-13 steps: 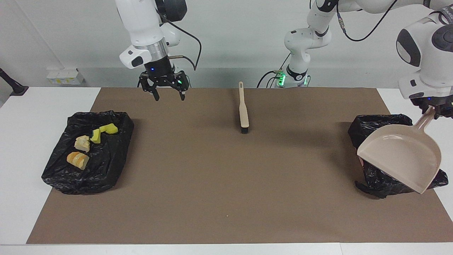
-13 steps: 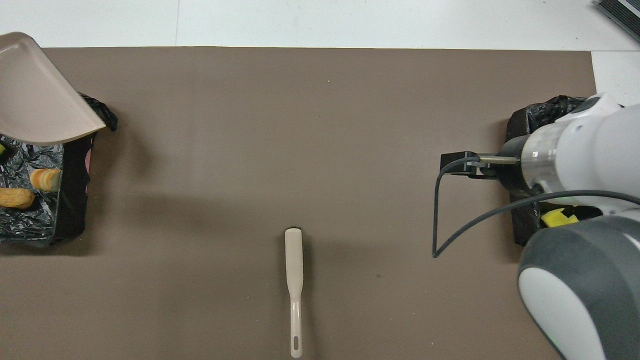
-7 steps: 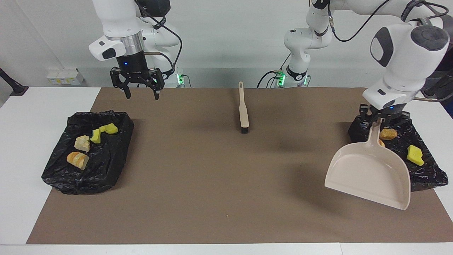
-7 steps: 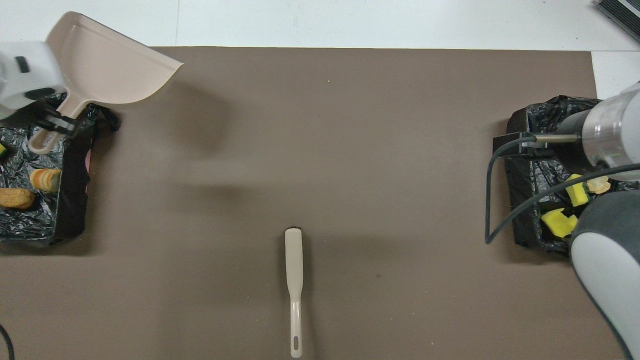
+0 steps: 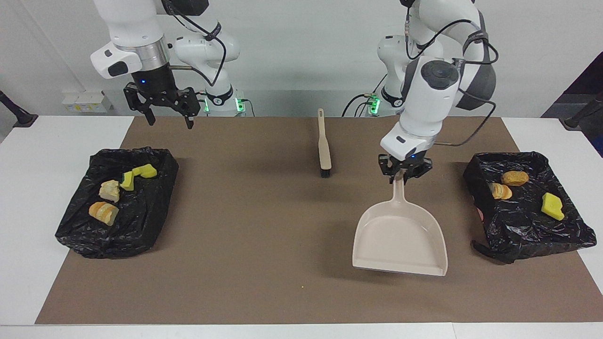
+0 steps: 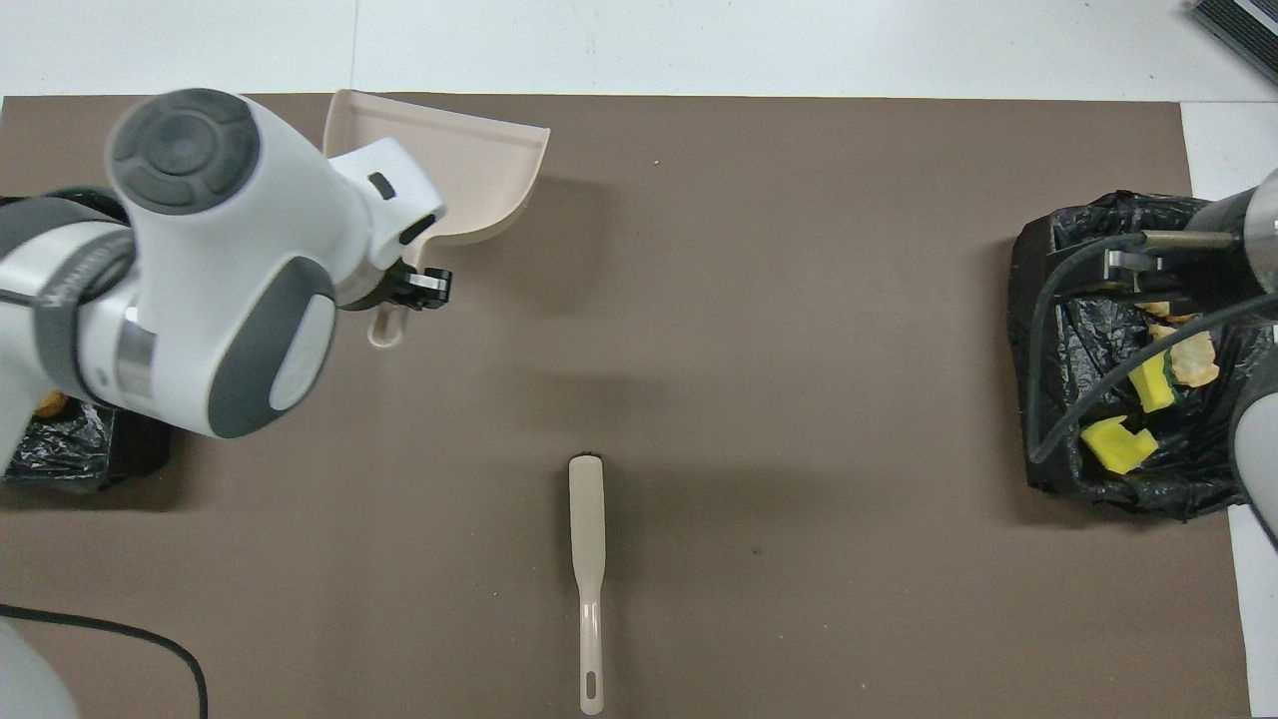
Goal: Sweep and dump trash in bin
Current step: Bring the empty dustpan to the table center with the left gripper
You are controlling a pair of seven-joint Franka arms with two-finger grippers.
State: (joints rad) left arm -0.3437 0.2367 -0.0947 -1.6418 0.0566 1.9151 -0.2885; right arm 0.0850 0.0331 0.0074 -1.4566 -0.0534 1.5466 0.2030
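The beige plastic dustpan (image 5: 400,240) is empty now, dangling by its thin handle from the left gripper (image 5: 404,176), which is pinched tight on the handle's middle. A second ago that pan was way over at the right edge of the facing view, tipped above the black-bag-lined bin (image 5: 527,230) there; now it has swung in over the brown mat (image 5: 264,235), right of centre, mouth toward the bottom of the frame. So I'd say the dump at that end is done and the pan is on its way to being put down.

The trash is all binned as far as I can see: two tan bread-like lumps (image 5: 508,184) and a yellow sponge chunk (image 5: 552,206) in that right-hand bin, and more sponge and bread pieces (image 5: 120,188) in the second bag-lined bin (image 5: 118,235) at left of the frame. No pieces left on the mat (only a crumb-sized speck or two).

The right gripper (image 5: 166,113) has drifted toward the upper left, fingers spread wide, holding nothing. The long beige brush with black bristles (image 5: 323,146) lies flat at top centre, untouched.

Textures: crinkly glossy bags, smooth hard pan, matte mat, spongy chunks.
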